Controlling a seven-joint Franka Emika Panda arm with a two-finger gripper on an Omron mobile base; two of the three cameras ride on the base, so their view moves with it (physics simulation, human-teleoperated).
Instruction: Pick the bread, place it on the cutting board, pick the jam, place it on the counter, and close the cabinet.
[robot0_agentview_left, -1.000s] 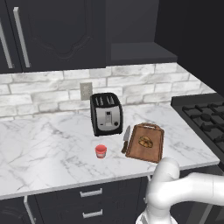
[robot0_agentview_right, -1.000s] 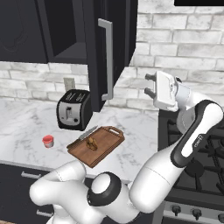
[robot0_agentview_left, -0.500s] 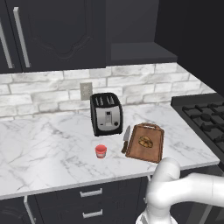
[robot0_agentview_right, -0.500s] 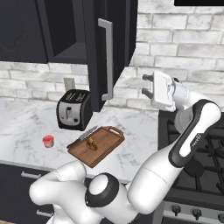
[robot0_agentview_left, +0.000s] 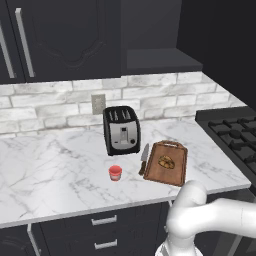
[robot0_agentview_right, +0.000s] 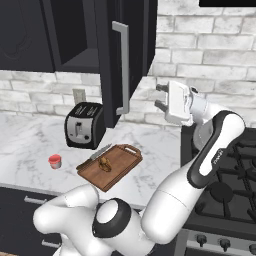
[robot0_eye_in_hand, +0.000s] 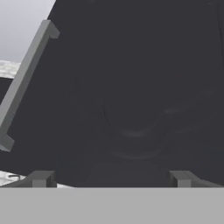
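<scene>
The bread (robot0_agentview_left: 166, 162) (robot0_agentview_right: 105, 164) lies on the reddish-brown cutting board (robot0_agentview_left: 175, 172) (robot0_agentview_right: 120, 160). Left of the board, the red jam (robot0_agentview_left: 115, 172) (robot0_agentview_right: 55, 161) stands on the white marble counter (robot0_agentview_left: 55, 175) (robot0_agentview_right: 25, 140). The dark cabinet door (robot0_agentview_right: 132, 45) (robot0_eye_in_hand: 131, 87) stands swung open, with its silver bar handle (robot0_agentview_right: 122, 75) (robot0_eye_in_hand: 24, 83) facing out. My gripper (robot0_agentview_right: 160, 96) (robot0_eye_in_hand: 111, 179) is raised to the right of the door's edge. It points at the door panel, open, with nothing between its fingertips (robot0_eye_in_hand: 41, 178).
A black-and-silver toaster (robot0_agentview_left: 121, 130) (robot0_agentview_right: 85, 125) stands at the back of the counter. A knife (robot0_agentview_left: 144, 159) lies along the board's left side. A black stove (robot0_agentview_left: 235, 135) (robot0_agentview_right: 230, 170) borders the counter on the right. The open cabinet's shelf (robot0_agentview_left: 160, 60) is bare.
My gripper has edged a little to the left, closer to the open cabinet door. The bread, the jam and the board have not moved.
</scene>
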